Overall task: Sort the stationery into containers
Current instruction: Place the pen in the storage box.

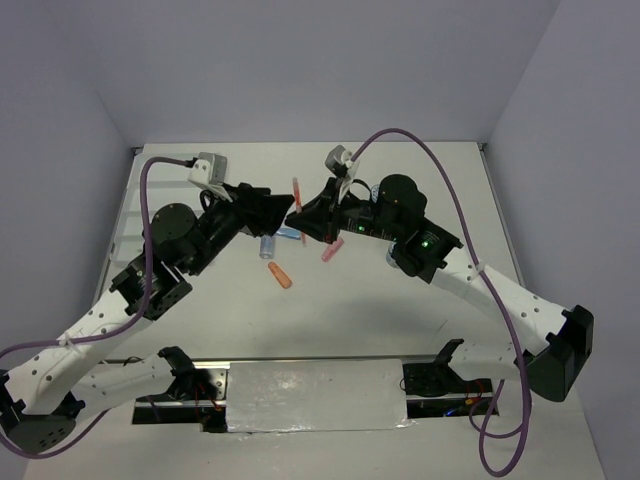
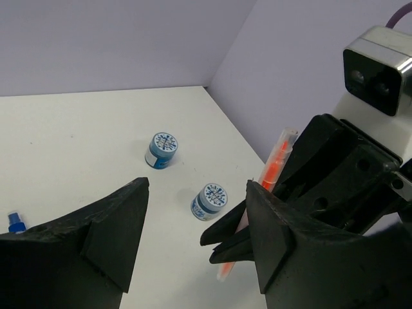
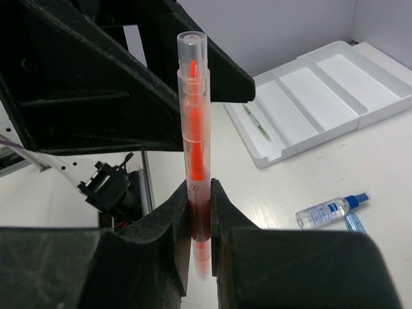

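Your right tool [image 3: 200,193] is pinching the orange pen [image 3: 193,116] upright midway between the bench's side edges; the left tool [image 2: 196,185] is gaping beside it. You should be tilting it lengthwise when nearing the tray [image 3: 309,140]

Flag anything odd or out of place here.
The orange pen stands upright, clamped near its lower end by the right tool, with the open left tool close beside it. The small bottle lies on its side outside the tray. Nothing looks spilled or damaged.
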You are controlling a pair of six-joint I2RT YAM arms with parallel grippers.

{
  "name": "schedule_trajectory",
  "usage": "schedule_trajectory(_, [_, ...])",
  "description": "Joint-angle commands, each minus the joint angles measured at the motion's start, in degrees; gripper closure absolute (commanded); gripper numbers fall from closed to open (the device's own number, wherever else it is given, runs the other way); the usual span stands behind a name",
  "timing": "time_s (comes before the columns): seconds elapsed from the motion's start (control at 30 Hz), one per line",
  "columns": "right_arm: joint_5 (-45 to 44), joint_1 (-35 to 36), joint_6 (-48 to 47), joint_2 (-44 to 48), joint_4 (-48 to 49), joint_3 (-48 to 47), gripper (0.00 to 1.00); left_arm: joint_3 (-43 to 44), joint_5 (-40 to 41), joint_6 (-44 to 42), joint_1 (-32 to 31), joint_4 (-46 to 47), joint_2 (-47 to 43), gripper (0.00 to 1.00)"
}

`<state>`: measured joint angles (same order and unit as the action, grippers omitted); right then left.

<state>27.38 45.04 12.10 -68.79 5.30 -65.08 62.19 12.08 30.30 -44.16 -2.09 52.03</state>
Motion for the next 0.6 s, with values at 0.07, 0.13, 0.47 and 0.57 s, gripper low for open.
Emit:
schedule_trajectory(0.07, [-1.18,1.11,-0.06,-0.2,3.14,-0.14,1.0,-1.71,-7.84,-2.18,-0.14,7.78,-1.66,0.29])
schedule_trajectory(0.13, [-1.88,1.11,0.82,-0.64,3.05,-0.05,1.0,-2.6,-11.0,-3.14,-0.13,9.29,-2.28,0.3])
schedule_trajectory(0.47, [-12.62,0.67,6.36,-0.28,3.75,0.66,1.0,-2.52,-10.05,-5.25,-0.13,7.8,-2.64,0.3])
schedule_trajectory(0.57, [-6.82,1.28,5.4,-1.16,5.5,0.74,1.0,-2.43,-10.15,-5.34,-0.13,8.42,-2.37,0.3])
